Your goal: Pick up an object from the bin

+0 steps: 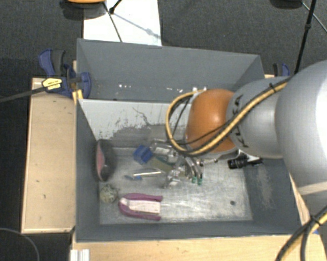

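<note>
Your arm [292,116] comes into the bin [171,74] from the right, with its orange cover [209,121] and looped cables [177,128] hanging over the middle of the floor. Your pincer [179,175] is down low near the floor, a little right of the bin's centre; you cannot tell from this view whether it is wide or narrow. The thing closest to it is a thin stick [146,175] with a blue left end. It lies nearly flat and runs left to right, and its right end reaches up to the pincer; whether the two touch, you cannot tell. Just behind the stick, towards the back wall, sits a blue clip [143,154], near the pincer's left side. The other things lie well apart from the pincer. A dark oval thing [103,160] with a pinkish face leans by the left wall. A speckled ball [108,193] rests in the front left corner. A pink and white pack [141,205] lies flat just right of the ball, along the front wall.
</note>
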Controlling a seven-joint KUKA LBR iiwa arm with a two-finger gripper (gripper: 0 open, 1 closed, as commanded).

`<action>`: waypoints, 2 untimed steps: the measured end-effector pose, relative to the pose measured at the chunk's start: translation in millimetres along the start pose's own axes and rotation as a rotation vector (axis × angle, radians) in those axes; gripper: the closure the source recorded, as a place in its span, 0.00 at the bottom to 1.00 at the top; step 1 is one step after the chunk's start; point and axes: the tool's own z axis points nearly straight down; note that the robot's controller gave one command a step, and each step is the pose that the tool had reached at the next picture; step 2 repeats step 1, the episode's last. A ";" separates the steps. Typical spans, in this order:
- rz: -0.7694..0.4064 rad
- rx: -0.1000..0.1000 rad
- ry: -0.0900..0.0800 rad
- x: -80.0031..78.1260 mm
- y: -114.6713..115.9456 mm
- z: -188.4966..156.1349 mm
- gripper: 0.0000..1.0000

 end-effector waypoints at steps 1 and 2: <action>-0.158 0.003 0.000 -8.2 -43.1 -177.9 1.00; -0.158 0.003 0.000 -8.2 -43.1 -177.9 1.00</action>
